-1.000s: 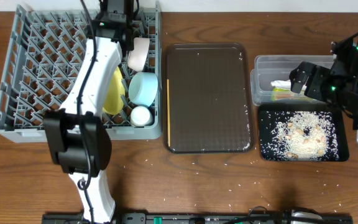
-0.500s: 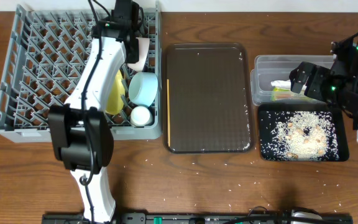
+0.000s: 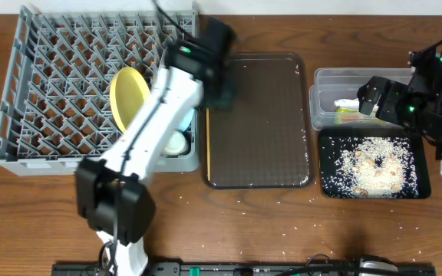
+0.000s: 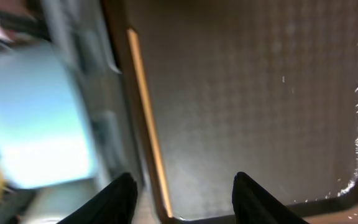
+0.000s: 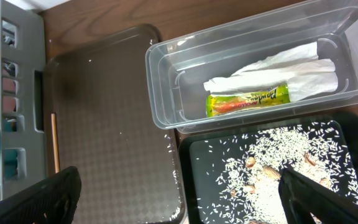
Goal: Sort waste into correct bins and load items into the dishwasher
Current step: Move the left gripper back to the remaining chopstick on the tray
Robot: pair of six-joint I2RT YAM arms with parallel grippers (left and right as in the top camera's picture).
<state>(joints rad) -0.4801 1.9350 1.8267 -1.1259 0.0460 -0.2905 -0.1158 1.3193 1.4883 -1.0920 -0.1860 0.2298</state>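
Observation:
My left gripper (image 3: 219, 90) (image 4: 185, 198) is open and empty above the left edge of the dark brown serving tray (image 3: 259, 123). Thin wooden chopsticks (image 3: 207, 134) (image 4: 145, 124) lie along that edge. The grey dish rack (image 3: 52, 84) holds the yellow plate (image 3: 127, 98) on edge, the light blue bowl (image 4: 42, 118) and the small white cup (image 3: 175, 142). The white bowl is hidden by my arm. My right gripper (image 3: 376, 96) (image 5: 179, 199) is open and empty above the bins. The clear tub (image 5: 166, 68) holds the napkin (image 5: 284, 62) and the wrapper (image 5: 247, 101). The black tray (image 5: 204, 155) holds rice and scraps (image 5: 278, 180).
A few rice grains lie on the wooden table in front of the brown tray (image 3: 244, 201) and on the tray's right edge. The rack's slotted wall (image 5: 17, 93) stands close to the brown tray's left side.
My left arm has swung from the rack's back right corner to the right, over the brown tray's left edge, uncovering the yellow plate. The right arm has not moved.

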